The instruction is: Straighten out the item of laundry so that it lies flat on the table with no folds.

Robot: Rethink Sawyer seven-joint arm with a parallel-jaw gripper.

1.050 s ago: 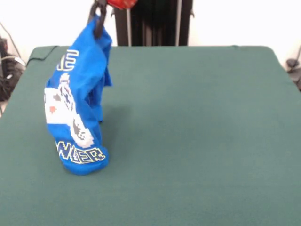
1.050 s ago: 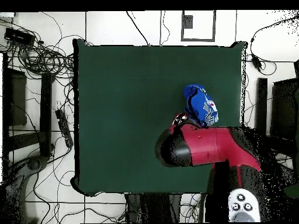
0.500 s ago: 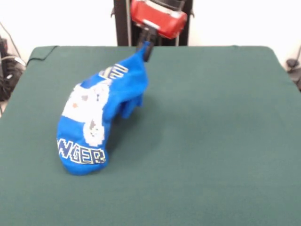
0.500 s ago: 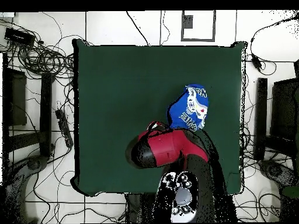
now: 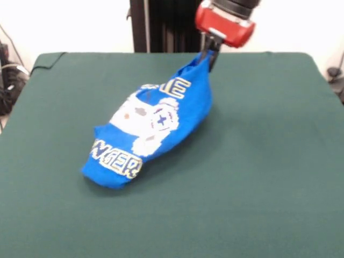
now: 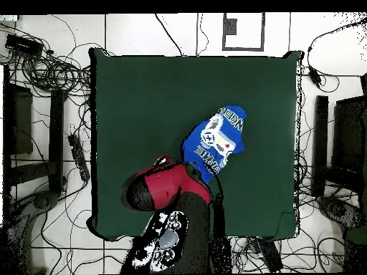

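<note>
1. Table (image 5: 269, 177): a large rectangular surface covered in dark green cloth. The near part, in the front view, is bare. The cloth is smooth there, with no creases visible.

2. Shirt (image 5: 153, 126): a small bright blue T-shirt, placed left of the table's centre in the front view. It is not flat. The fabric forms a long bunched shape running diagonally from near left to far right.

3. Shirt, near end: this end rests on the table. White block lettering outlined in yellow wraps around it. The fold at this end is rounded and bulky.

4. Shirt, middle section: a white and grey emblem faces upward. Further lettering sits just beyond the emblem, toward the far end.

5. Shirt, far end: the fabric narrows to a point and rises off the table toward the gripper (image 5: 208, 55).

6. Gripper: it is clamped on the raised far tip of the shirt. It hangs below a red housing on the arm (image 5: 224, 24).

7. Overhead view: the shirt (image 6: 213, 142) lies right of the table's centre, with the table (image 6: 143, 107) bare on all sides of it. The red and black arm (image 6: 168, 193) covers the shirt's lower end.
</note>
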